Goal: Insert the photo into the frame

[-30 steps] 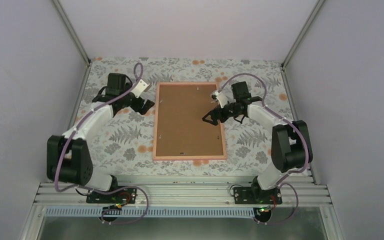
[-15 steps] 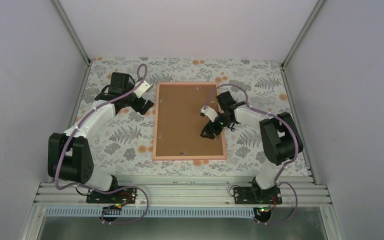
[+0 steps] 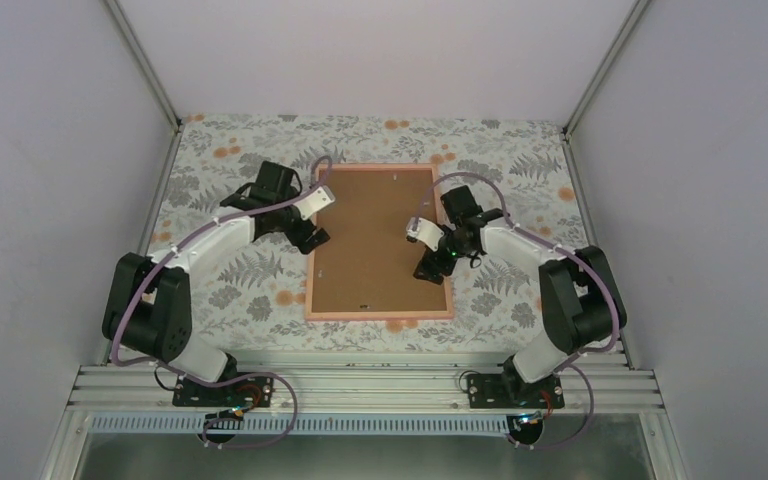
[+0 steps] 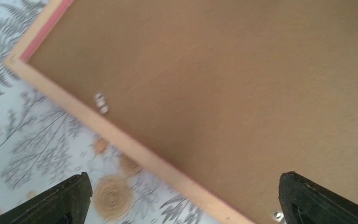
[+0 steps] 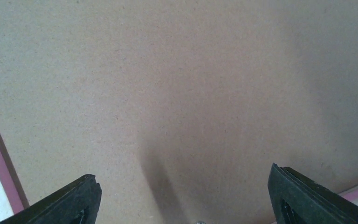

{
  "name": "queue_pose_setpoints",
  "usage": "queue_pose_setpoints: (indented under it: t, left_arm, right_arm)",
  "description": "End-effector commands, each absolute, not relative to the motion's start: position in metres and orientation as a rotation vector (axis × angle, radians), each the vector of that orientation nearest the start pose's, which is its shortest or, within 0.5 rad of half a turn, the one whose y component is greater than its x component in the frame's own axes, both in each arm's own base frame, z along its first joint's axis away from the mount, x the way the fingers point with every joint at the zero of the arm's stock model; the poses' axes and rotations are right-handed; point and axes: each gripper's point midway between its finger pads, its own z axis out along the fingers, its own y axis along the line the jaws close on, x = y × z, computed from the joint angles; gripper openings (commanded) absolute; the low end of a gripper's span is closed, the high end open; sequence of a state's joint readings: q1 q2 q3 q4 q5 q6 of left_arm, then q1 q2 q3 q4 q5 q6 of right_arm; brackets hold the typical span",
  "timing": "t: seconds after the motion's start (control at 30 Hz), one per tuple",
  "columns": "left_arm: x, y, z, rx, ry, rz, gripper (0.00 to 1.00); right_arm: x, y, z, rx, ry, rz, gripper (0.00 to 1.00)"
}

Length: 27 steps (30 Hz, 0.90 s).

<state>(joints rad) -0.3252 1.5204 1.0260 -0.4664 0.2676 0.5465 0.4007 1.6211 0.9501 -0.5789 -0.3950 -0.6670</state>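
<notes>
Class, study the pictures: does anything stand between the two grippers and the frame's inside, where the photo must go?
Yes. The brown backing board fills the opening of the frame, directly beneath the open left gripper and right gripper. The photo itself is not visible.

Plain pale back wall (image 3: 360, 50), left wall (image 3: 40, 150) and right wall (image 3: 710, 150) enclose a table on three sides, meeting at two slanting aluminium posts (image 3: 145, 65). A tablecloth (image 3: 230, 280) printed with grey ferns and orange flowers covers the top. Ribbed aluminium rails (image 3: 360, 385) run along the near edge, above a grey metal sheet (image 3: 360, 455). Light falls soft and even.
</notes>
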Motion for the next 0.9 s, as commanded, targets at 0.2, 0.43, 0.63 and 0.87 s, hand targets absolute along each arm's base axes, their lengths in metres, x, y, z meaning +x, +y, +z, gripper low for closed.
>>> queue_pose_setpoints:
  t: [0.2,0.43,0.63,0.87]
  left_arm:
    - [0.325,-0.197,0.080,1.259,2.246,-0.316,1.00]
    - [0.315,-0.178,0.063,1.292,2.272,-0.212,1.00]
    - [0.310,-0.171,0.068,1.324,2.279,-0.282,0.96]
    - [0.326,-0.155,0.079,1.222,2.311,-0.301,0.95]
  right_arm:
    - [0.242,0.176,-0.004,-1.730,2.255,0.291,0.88]
    - [0.204,0.174,-0.014,-1.791,2.295,0.346,0.87]
    - [0.177,0.194,-0.011,-1.823,2.292,0.465,0.87]
    - [0.157,0.208,-0.007,-1.886,2.252,0.527,0.87]
